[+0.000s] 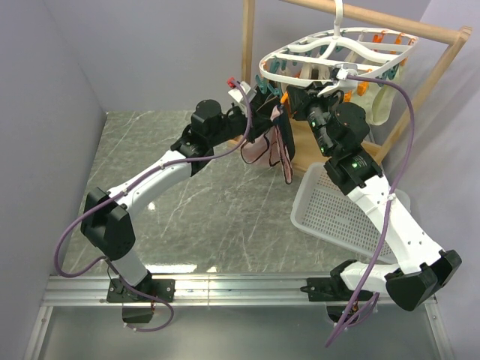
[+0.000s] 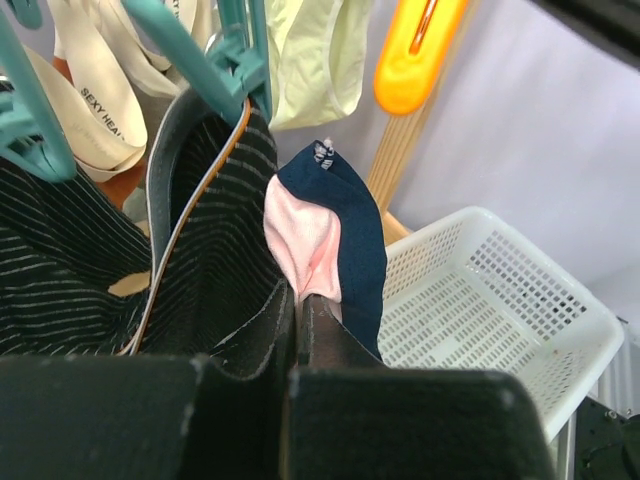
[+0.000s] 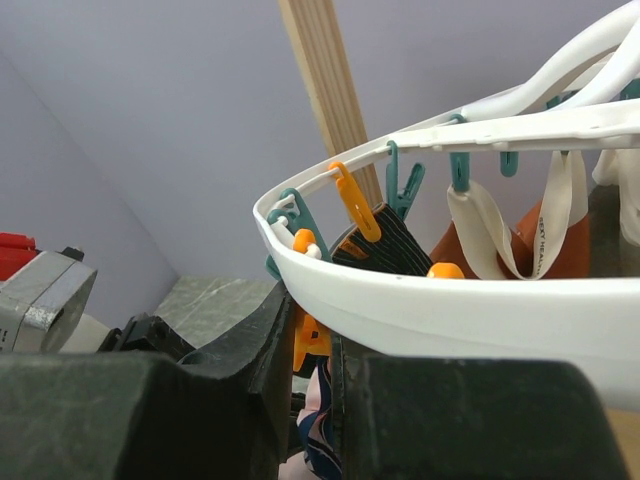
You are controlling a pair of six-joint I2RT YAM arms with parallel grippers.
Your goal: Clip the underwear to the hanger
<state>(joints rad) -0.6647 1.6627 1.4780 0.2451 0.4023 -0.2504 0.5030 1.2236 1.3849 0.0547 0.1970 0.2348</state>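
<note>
Our left claw grips the underwear. The right claw seemingly squeezes an orange peg on the hanger. We raise the hem toward one o'clock, into that peg.

Body: white-shelled, black-jointed left arm and right arm were recorded | Cabling: looped purple cables were seen | Indicators: green lights were lit on the right arm
</note>
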